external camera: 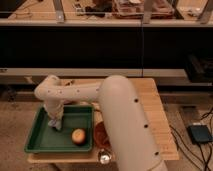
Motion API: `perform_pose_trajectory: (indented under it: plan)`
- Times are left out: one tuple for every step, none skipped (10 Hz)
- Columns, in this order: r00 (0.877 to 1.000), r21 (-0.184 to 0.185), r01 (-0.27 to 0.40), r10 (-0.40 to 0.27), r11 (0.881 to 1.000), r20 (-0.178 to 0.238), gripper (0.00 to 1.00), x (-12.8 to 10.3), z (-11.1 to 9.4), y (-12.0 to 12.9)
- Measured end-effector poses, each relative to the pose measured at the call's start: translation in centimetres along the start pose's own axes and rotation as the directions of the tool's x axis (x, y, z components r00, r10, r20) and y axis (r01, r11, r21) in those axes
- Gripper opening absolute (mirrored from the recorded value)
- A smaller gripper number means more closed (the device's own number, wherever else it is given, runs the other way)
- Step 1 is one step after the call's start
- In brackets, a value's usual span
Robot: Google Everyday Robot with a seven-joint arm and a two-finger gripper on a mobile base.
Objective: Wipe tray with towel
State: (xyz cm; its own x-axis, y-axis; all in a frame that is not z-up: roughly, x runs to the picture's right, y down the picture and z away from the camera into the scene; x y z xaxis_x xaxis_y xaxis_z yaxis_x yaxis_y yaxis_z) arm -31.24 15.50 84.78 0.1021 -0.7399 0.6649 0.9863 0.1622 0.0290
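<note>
A green tray (44, 142) sits on the left part of the wooden table. A small pale grey-blue towel (56, 123) lies inside it near the back middle. My gripper (55, 119) hangs from the white arm and holds the towel. An orange round fruit (78, 136) lies in the tray's right front part, to the right of the towel and apart from it.
A reddish-brown bowl (101, 134) stands right of the tray, partly behind my arm. A small glass (104, 158) stands at the table's front edge. The wooden table (160, 125) extends right. Dark shelving runs behind. A grey device (201, 133) lies on the floor at right.
</note>
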Motion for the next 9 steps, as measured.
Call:
perform_pose_trajectory:
  plan:
    - [0.998, 0.006, 0.060, -0.060, 0.998, 0.008, 0.00, -1.4, 0.1, -3.0]
    - [0.995, 0.011, 0.098, -0.098, 0.995, 0.015, 0.00, -2.6, 0.1, -4.9]
    - [0.993, 0.006, 0.119, -0.119, 0.993, 0.022, 0.00, -3.4, 0.2, -5.7]
    - [0.989, 0.015, 0.142, -0.142, 0.990, 0.040, 0.00, -5.0, 0.4, -7.0]
    - [0.988, 0.021, 0.147, -0.148, 0.989, 0.054, 0.00, -6.0, 0.6, -7.5]
    - [0.988, 0.028, 0.138, -0.140, 0.990, 0.068, 0.00, -7.0, 0.7, -7.5]
    - [0.989, 0.036, 0.123, -0.125, 0.992, 0.077, 0.00, -7.7, 0.6, -7.0]
    - [0.992, 0.043, 0.094, -0.098, 0.995, 0.085, 0.00, -8.7, 0.5, -5.6]
    - [0.993, 0.049, 0.071, -0.075, 0.996, 0.087, 0.00, -9.2, 0.3, -4.2]
